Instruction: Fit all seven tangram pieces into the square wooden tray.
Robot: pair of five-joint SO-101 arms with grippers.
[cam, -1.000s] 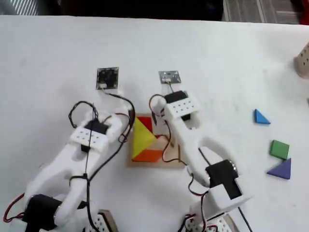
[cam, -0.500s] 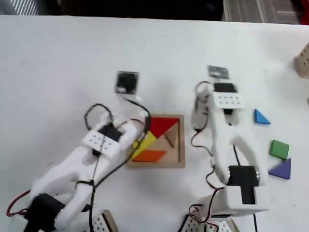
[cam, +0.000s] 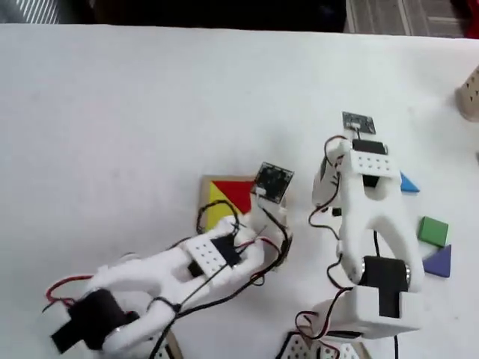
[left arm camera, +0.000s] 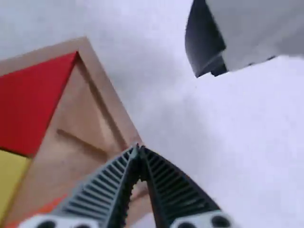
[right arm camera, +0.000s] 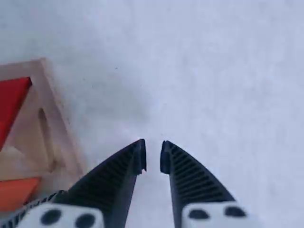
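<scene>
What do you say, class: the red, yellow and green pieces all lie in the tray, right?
No. The green piece lies on the table, outside the tray, as the high view shows. The red piece and yellow piece do lie in it.

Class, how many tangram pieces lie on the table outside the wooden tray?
3, at the high view's right: a small blue triangle beside an arm, a green square below it, a purple triangle lowest. That arm may hide others.

Your left arm [cam: 172, 273] and right arm [cam: 374, 217]: white shells, black servos, looped red-black cables; fingers [right arm camera: 190, 175] dark, ribbed.
</scene>
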